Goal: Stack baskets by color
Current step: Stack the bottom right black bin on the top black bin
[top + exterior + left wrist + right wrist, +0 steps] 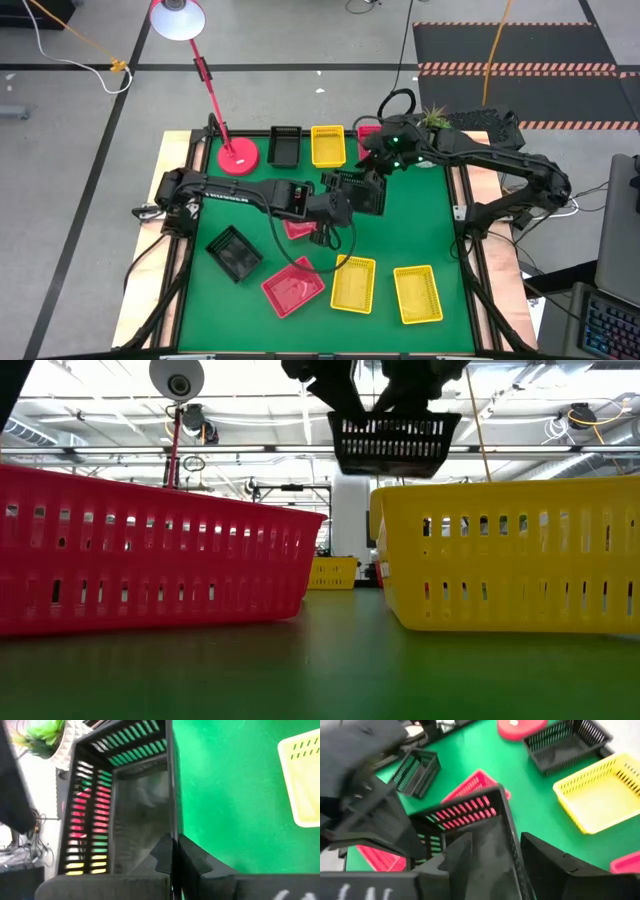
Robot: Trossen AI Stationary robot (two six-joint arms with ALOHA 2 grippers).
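Observation:
A black basket (356, 190) hangs in the air over the middle of the green table; in the low view the black basket (395, 442) shows well above the mat. My left gripper (172, 849) comes at it from the table's left and is shut on one of its walls. My right gripper (505, 852), coming from the far right, is open. One of its fingers (460, 851) stands inside the basket and the other outside, astride a wall (512, 840) with a gap on each side. My left gripper pinches a side wall of the black basket at its rim (172, 832), one finger (161, 856) inside the basket and one outside. The fingers slant down from the table's left. The basket is lifted clear of the table.
At the far edge stand a black basket (284, 146), a yellow one (327, 145) and a red-pink one (368, 132), with a red lamp base (238, 157) beside them. Nearer lie a black (234, 252), two red (293, 290) and two yellow baskets (417, 293).

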